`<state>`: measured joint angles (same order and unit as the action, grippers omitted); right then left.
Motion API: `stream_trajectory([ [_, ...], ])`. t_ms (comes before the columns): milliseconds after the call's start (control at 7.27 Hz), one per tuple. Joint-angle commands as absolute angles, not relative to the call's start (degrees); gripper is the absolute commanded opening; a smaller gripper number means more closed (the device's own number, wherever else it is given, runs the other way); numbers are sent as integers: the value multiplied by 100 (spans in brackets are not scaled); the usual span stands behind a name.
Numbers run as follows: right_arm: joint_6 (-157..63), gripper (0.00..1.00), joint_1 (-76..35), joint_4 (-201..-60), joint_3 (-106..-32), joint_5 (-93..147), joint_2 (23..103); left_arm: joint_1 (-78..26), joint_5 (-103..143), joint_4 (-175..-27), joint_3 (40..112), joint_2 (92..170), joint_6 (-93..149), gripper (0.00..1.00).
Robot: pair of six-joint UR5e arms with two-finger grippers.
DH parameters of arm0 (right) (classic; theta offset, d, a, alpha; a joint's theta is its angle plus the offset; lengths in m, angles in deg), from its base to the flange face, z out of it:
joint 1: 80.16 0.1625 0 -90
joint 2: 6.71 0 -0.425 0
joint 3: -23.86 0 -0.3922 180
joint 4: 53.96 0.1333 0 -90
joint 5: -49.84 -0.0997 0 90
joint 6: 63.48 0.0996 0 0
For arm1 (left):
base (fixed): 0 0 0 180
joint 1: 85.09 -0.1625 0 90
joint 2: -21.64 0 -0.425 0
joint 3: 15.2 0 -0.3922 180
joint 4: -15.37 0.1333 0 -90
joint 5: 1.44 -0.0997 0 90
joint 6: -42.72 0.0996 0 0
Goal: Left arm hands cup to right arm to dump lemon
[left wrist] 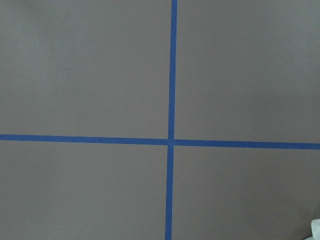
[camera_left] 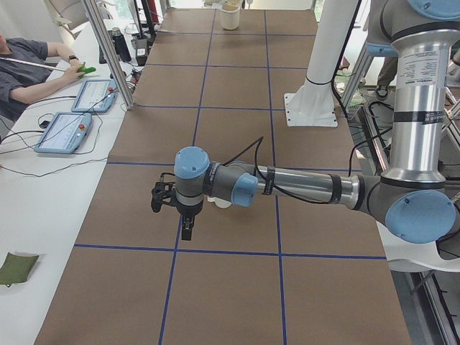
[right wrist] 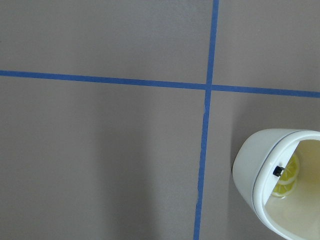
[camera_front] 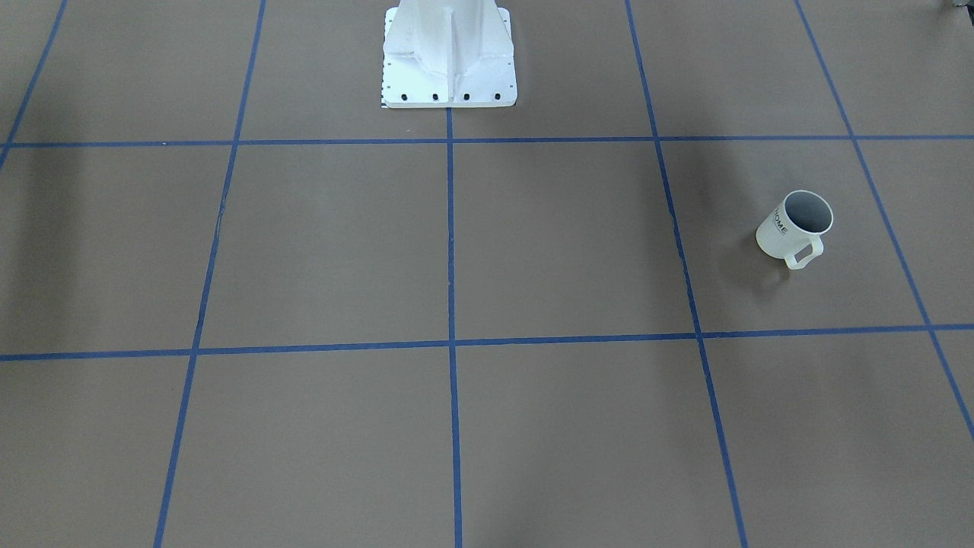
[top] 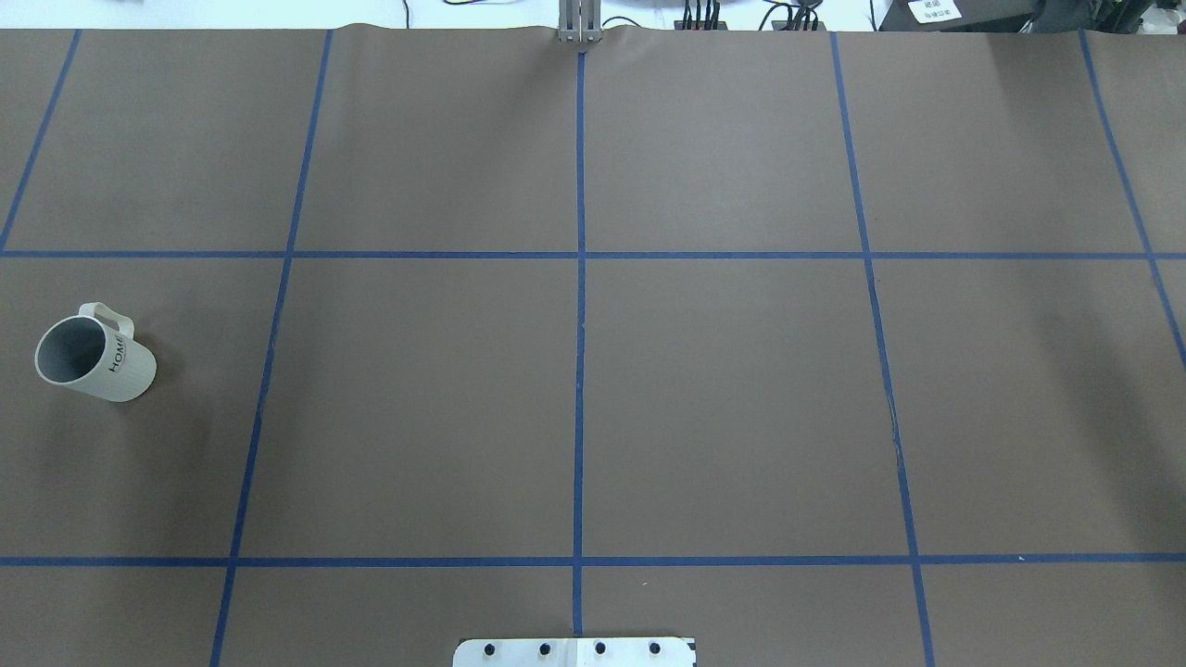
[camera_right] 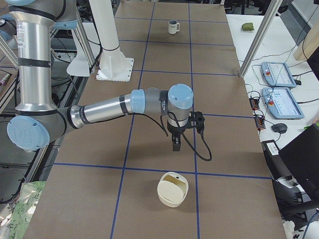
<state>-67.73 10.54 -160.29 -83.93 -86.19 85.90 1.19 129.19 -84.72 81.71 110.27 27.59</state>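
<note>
A white base [camera_front: 449, 72] stands at the middle of the table's [top: 723, 398] robot-side edge. A cream tub [camera_right: 173, 189] stands upright near the right fingers [camera_right: 176, 145]. The cup [camera_front: 791, 226] stands upright at the table's left, below and apart from the left fingers [camera_left: 187, 231]. I cannot tell how wide either pair of fingers is.

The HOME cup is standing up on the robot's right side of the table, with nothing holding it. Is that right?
Not quite. The cup is standing up with nothing holding it, but it is on the robot's left side of the table, not the right. The overhead exterior view shows it near the left edge.
</note>
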Motion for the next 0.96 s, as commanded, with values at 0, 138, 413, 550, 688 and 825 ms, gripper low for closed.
stream_trajectory([
  [0,-6796,100,1063,-15970,-8214,-8613,8672,122,12917,-8438,8183,11032,2760,100],
  [138,-6796,100,1063,-15438,-8162,-8587,8907,122,12925,-8438,8174,11049,2760,100],
  [413,-6779,100,1063,-15082,-8117,-8560,9076,122,12925,-8438,8165,11067,2760,100],
  [550,-6779,100,1063,-15082,-8108,-8551,9076,122,12917,-8438,8165,11050,2760,100],
  [688,-6779,100,1063,-15073,-8074,-8551,9068,122,12917,-8438,8165,11023,2760,100],
  [825,-6788,100,1063,-15073,-7917,-8560,9033,122,12917,-8438,8131,11023,2760,100],
])
